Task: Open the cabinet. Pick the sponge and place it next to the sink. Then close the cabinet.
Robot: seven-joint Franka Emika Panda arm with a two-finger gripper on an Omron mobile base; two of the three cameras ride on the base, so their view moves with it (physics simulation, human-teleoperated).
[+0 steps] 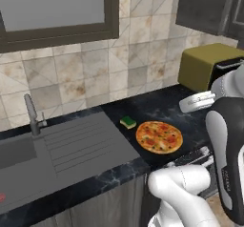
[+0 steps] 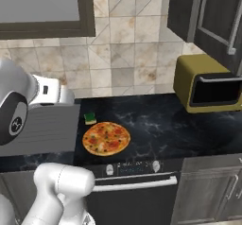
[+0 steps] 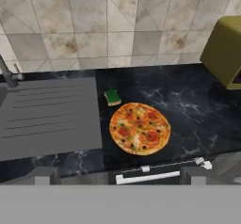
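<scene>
Sponge [image 1: 127, 122], green and yellow, lies on the dark marble counter [image 2: 156, 120], just beside the draining board of the sink [image 1: 71, 147] and near the edge of a pizza [image 1: 159, 137]. Judged from this layout, the placing step looks complete, and closing the cabinet [image 2: 208, 16] is the step in hand. That cabinet hangs on the wall at upper right, above a mustard-yellow microwave [image 2: 208, 84]; one door appears to stand out at an angle from the wall, its silver bar handle [image 2: 235, 23] showing in the right base view. The hand view looks down on the sponge, pizza and sink from above the counter front. The fingertips show far apart at its bottom edge, so the gripper is wide open; nothing is seen in its grasp.

To close the door well, the arm should likely rise clear of the microwave top, meet the outer face of the open door near its free edge, and push in a smooth arc until the door is flush. A push near the hinge side would need more force and risks slipping off the panel.
</scene>
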